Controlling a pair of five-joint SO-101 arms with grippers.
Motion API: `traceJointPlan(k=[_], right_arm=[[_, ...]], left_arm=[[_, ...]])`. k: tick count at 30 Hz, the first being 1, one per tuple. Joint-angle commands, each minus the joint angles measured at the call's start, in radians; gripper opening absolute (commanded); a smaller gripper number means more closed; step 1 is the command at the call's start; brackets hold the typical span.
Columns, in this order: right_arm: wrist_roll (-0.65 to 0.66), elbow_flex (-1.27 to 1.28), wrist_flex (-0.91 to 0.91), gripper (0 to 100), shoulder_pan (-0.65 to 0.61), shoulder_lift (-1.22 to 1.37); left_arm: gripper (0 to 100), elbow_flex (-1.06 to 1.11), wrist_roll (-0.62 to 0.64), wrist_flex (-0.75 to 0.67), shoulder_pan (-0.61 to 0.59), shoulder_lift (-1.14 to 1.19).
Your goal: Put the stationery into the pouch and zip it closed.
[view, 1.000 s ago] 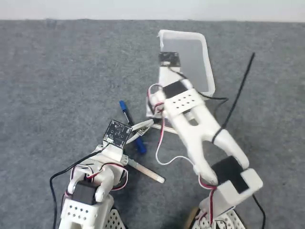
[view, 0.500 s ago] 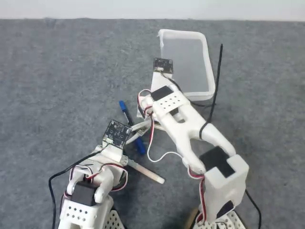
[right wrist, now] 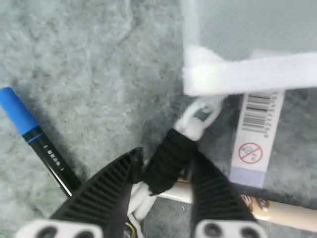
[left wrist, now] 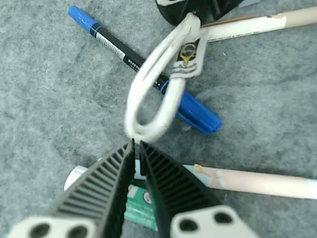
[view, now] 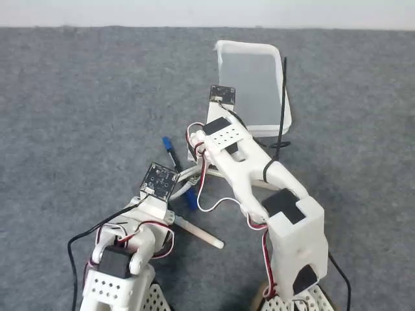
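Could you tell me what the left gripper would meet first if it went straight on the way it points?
The left gripper is shut just in front of the white cord loop; straight on, it would likely meet that loop first, though depth is unclear.

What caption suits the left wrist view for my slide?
Left gripper shut just in front of the white loop, with a blue pen lying under it.

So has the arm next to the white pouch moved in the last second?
Yes. The right arm has swung left, toward the blue pen, and its wrist has drawn back along the white pouch.
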Motion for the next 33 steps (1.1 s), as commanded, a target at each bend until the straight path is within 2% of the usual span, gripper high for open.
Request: traceJointPlan(k=[1,8,21,28,33], right_arm=[[0.021,-0.051,-0.004,0.1,0.019,-0.016],[0.137,-0.048,0.130,0.6,0.019,-0.122],[0.493,-0.046,0.308,0.6,0.065,-0.237],[0.517,-0.043,0.390,0.6,0.067,-0.318],[0.519,0.044,0.344,0.6,0.076,-0.400]], left_arm=[[1,-0.015,0.012,0.005,-0.003,-0.011],[1,-0.015,0.012,0.005,-0.003,-0.011],[1,-0.015,0.012,0.005,-0.003,-0.011],[1,-0.015,0.012,0.005,-0.003,-0.011],[1,-0.015,0.012,0.005,-0.003,-0.011]])
